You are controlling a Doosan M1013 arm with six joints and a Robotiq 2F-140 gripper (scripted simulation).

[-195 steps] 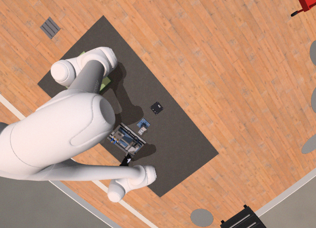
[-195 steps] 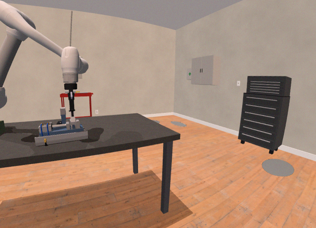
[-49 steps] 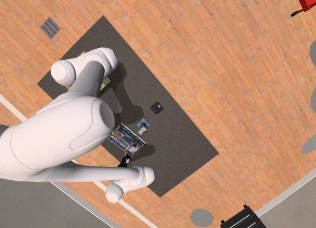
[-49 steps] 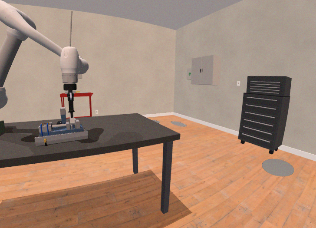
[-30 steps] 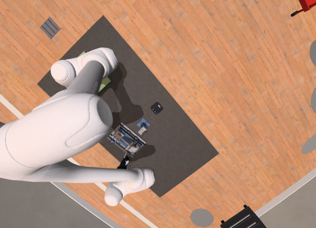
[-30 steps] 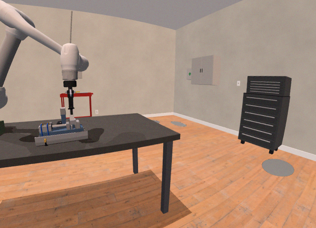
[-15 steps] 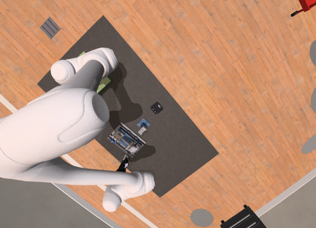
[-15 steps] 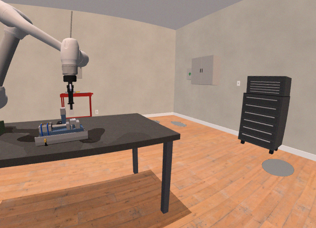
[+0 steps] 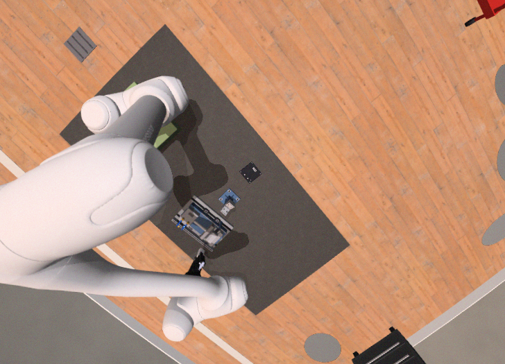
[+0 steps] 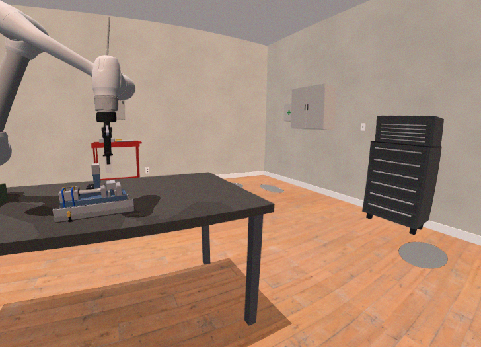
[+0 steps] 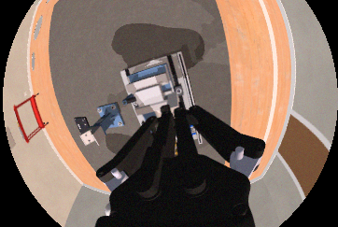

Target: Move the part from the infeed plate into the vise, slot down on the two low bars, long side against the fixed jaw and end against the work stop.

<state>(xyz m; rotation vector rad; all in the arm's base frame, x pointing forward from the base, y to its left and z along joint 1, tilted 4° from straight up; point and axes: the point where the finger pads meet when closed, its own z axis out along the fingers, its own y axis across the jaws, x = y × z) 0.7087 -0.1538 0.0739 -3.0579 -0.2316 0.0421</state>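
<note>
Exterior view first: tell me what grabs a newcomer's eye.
The white arm reaches in from the left, its shut black gripper hanging empty above the vise on the dark table. A black tool chest stands against the right wall.

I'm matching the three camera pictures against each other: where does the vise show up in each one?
Top: the vise lies left of centre, on the dark table beside the big white arm.
Exterior: vise at lower left on the table.
Wrist: vise just above the fingertips.
Shared landmark: the blue V-block.
</note>
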